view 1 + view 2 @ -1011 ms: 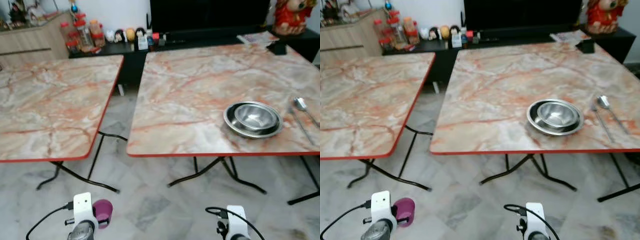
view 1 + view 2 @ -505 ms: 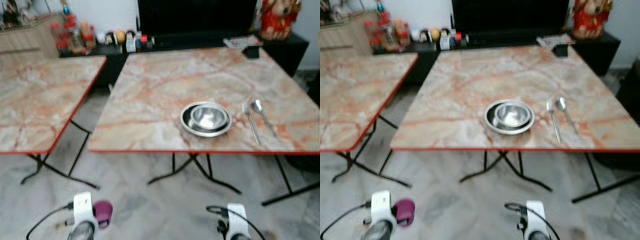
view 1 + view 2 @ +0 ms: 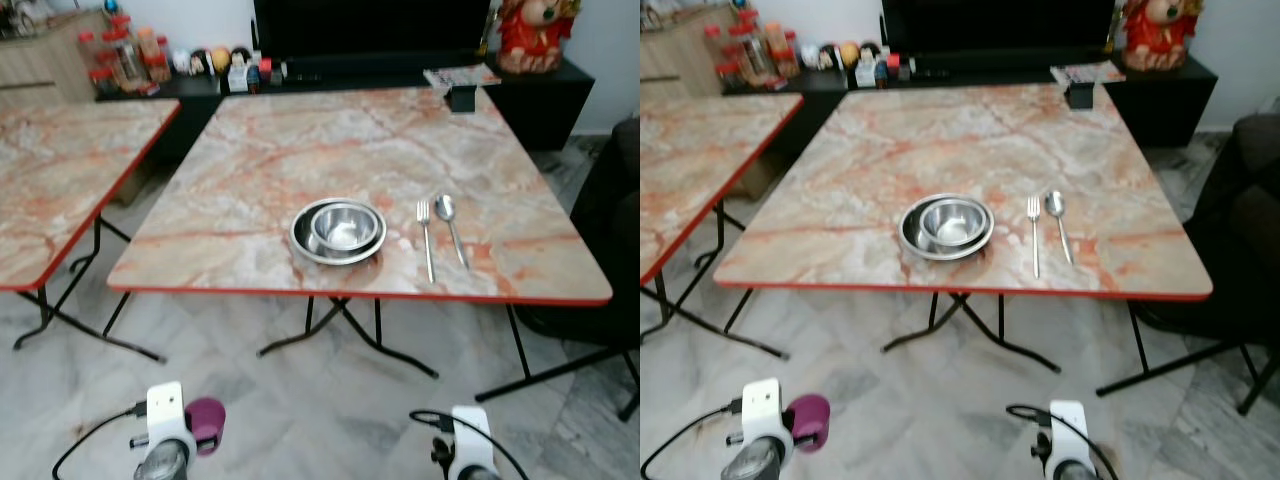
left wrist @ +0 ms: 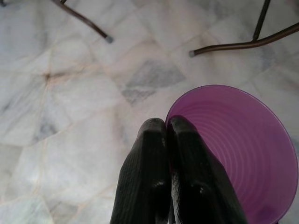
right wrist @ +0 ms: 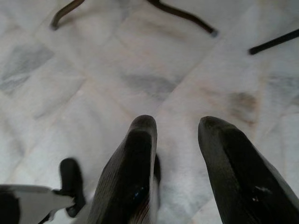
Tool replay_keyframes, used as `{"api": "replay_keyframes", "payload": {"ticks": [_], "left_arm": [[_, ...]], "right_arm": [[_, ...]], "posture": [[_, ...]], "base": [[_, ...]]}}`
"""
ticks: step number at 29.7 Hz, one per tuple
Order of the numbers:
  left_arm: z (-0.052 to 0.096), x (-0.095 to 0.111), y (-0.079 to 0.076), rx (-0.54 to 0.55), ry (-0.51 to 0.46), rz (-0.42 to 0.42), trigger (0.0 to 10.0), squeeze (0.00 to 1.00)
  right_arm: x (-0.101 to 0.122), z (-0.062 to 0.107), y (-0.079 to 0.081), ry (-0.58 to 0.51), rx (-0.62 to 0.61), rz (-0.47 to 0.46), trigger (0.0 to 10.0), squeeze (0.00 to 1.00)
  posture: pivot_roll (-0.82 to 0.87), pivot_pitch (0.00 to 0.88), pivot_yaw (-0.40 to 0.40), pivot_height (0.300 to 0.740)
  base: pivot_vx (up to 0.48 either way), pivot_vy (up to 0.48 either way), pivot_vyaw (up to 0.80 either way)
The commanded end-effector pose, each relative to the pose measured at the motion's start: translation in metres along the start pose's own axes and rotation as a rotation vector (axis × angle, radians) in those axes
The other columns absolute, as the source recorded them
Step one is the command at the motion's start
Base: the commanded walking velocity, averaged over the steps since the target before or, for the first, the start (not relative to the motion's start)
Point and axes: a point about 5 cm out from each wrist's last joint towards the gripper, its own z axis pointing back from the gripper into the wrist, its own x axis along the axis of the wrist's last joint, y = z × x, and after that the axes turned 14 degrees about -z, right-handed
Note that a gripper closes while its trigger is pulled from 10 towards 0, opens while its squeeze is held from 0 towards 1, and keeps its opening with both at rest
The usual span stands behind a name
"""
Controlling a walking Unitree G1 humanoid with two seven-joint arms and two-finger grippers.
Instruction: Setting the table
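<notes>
The left gripper [image 4: 167, 128] pinches the purple cup [image 4: 243, 149] rim at the frame's lower part; the right gripper [image 5: 173, 128] is wide, holding nothing.

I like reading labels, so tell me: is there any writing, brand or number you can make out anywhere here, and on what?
None can be read.
Jars and bottles on the far sideboard: labels too small and blurred.
Printed paper beside the black box: too small.
Purple cup in the left gripper: no writing visible.
</notes>
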Motion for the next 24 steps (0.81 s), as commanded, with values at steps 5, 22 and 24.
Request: {"api": "replay_keyframes", "payload": {"ticks": [5,22,24], "left_arm": [[0.0,0.0,0.005,0.021,-0.011,0.031,10.0,0.0],[0.007,0.07,0.068,0.516,-0.4,0.035,10.0,0.0],[0.009,0.082,0.073,0.549,-0.451,0.038,10.0,0.0]], "right_arm": [[-0.001,-0.001,0.008,0.007,0.021,-0.003,10.0,0.0],[0.004,-0.002,0.009,0.004,0.033,0.019,10.0,0.0],[0.006,-0.003,0.009,0.0,0.035,0.02,10.0,0.0]], "posture": [[-0.19,0.0,0.073,0.74],[-0.15,0.0,0.052,0.74],[-0.15,0.0,0.052,0.74]], "base": [[0.0,0.0,0.0],[0.0,0.0,0.0],[0.0,0.0,0.0]]}}
